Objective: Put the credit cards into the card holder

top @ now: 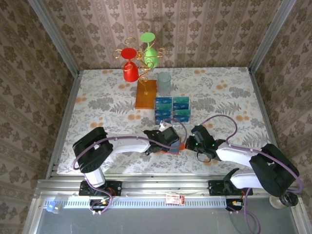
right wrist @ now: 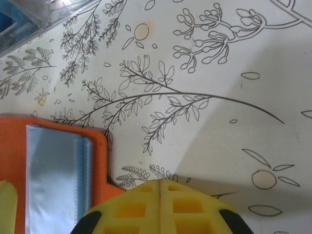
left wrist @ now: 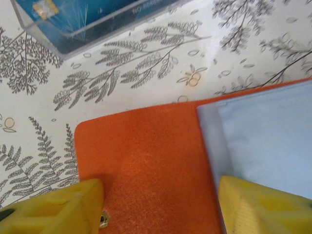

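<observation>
The orange card holder (left wrist: pixel 146 165) lies open on the flowered tablecloth, with pale blue sleeves (left wrist: pixel 263 141) on its right half and a small snap (left wrist: pixel 103 220) near its lower left. My left gripper (left wrist: pixel 161 209) is open just above it, its yellow fingers (left wrist: pixel 63 204) straddling the orange flap. My right gripper (right wrist: pixel 160 184) is shut, its tip at the right edge of the card holder (right wrist: pixel 12 146) by a small tab. From above, the left gripper is over the card holder (top: pixel 175 150) and the right one at its right edge. The blue and teal credit cards (top: pixel 172 109) lie in rows behind it, inside clear cases (left wrist: pixel 48 36).
A gold wire stand (top: pixel 139 63) carrying a red cup and a green cup rises from an orange-brown base (top: pixel 146 93) at the back. A translucent cup (top: pixel 164 83) stands beside it. Patterned walls close in the table on three sides.
</observation>
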You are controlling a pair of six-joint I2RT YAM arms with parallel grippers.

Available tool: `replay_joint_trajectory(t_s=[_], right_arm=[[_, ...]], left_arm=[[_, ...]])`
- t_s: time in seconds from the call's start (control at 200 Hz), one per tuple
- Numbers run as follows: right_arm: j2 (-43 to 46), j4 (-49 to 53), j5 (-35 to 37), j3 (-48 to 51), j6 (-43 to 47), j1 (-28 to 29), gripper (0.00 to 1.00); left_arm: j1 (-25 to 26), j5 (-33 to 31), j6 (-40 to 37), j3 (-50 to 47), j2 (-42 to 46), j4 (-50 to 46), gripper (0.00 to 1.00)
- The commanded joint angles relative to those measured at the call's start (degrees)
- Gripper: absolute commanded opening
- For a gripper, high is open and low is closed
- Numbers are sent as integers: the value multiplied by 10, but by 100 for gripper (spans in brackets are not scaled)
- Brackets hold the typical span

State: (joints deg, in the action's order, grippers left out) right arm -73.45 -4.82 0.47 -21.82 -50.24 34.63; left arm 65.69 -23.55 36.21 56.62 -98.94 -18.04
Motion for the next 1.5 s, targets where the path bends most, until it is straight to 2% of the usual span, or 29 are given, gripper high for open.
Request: replay_joint_trajectory(t_s=[0.0, 0.455, 0.795, 1.055, 1.255, 1.495], right_arm=[[20, 33, -13, -25, 19, 0, 0], [38, 78, -50, -96, 23, 18, 1], [-41, 64, -21, -139, -38, 57, 3], [-105, 32, 4, -129, -39, 46, 2], [-127, 30, -12, -124, -12, 27, 0], [-143, 4, -53, -114, 9, 17, 0]], left_arm=[[1, 12, 17, 18, 26, -23, 65], [5, 17, 52, -35, 32, 8, 63], [9, 14, 58, -39, 33, 21, 63], [12, 12, 66, -47, 35, 34, 63], [12, 16, 69, -61, 36, 53, 65], [12, 25, 79, -96, 45, 109, 73]])
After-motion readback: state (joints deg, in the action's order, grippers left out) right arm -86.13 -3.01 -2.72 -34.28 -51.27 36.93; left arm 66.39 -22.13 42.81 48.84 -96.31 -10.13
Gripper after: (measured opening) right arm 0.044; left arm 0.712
